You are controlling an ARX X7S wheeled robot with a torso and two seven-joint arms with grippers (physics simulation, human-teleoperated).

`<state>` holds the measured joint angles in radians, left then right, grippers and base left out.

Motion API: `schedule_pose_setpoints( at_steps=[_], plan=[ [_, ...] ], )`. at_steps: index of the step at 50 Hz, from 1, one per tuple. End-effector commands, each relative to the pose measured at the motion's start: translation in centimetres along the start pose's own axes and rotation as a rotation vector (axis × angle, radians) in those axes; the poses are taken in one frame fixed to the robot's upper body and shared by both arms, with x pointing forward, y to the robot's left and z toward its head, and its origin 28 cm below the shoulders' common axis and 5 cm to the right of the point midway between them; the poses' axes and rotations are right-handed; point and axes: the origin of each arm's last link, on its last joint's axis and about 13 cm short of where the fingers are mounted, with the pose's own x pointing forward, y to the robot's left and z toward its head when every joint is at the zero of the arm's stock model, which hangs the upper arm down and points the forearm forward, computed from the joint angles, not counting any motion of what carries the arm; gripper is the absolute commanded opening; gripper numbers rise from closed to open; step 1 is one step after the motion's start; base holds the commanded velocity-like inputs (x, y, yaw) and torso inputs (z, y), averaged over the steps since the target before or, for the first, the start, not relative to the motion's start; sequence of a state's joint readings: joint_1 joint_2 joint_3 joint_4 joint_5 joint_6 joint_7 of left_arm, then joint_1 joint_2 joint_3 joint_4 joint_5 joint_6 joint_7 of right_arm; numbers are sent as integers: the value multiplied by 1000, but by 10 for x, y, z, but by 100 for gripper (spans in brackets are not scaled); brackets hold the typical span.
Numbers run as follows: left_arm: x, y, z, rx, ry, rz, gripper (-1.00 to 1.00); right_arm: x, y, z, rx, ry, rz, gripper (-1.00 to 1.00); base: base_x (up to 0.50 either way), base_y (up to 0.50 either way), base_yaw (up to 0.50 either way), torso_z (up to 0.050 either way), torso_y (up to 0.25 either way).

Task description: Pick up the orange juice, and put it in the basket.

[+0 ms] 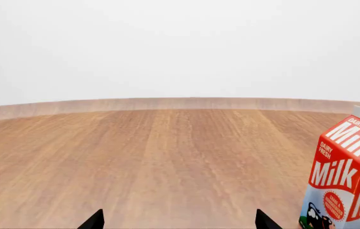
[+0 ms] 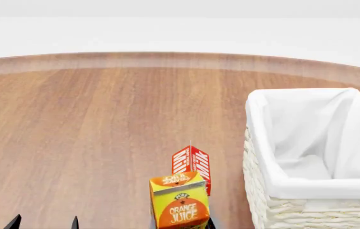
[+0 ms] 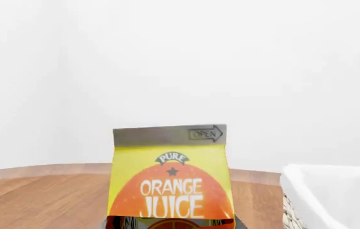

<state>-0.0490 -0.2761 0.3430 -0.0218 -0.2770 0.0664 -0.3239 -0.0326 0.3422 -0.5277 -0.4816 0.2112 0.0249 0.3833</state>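
Observation:
The orange juice [image 2: 178,202], a yellow-green carton with an orange circle, stands out at the bottom centre of the head view, just in front of the milk carton. It fills the middle of the right wrist view [image 3: 170,176]. My right gripper [image 2: 181,224] is shut on the carton's lower part, and only dark finger edges show beside it. The basket [image 2: 259,157], cream wicker with a white liner, stands to the right of the carton. My left gripper [image 2: 44,223] is open and empty at the lower left, low over bare wood [image 1: 178,222].
A red and white milk carton [image 2: 191,166] stands just behind the juice, left of the basket, and also shows in the left wrist view [image 1: 345,181]. The wooden table [image 2: 103,119] runs to a curved far edge before a white wall.

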Motion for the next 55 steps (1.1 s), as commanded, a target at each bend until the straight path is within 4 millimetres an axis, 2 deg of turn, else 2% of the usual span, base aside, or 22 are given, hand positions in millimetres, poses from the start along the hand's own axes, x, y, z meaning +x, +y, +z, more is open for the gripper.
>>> schedule_pose_setpoints(
  at_steps=[1, 23, 55],
  plan=[
    [0, 0, 0, 0, 0, 0, 100, 9, -6, 24, -65, -90, -22, -100, 0, 0, 0, 0, 0],
    [0, 0, 0, 0, 0, 0, 100, 24, -17, 56, -110, -193, -80, -100, 0, 0, 0, 1, 0],
    [0, 0, 0, 0, 0, 0, 100, 48, -40, 80, -184, -254, -178, -100, 0, 0, 0, 0, 1]
  ],
)
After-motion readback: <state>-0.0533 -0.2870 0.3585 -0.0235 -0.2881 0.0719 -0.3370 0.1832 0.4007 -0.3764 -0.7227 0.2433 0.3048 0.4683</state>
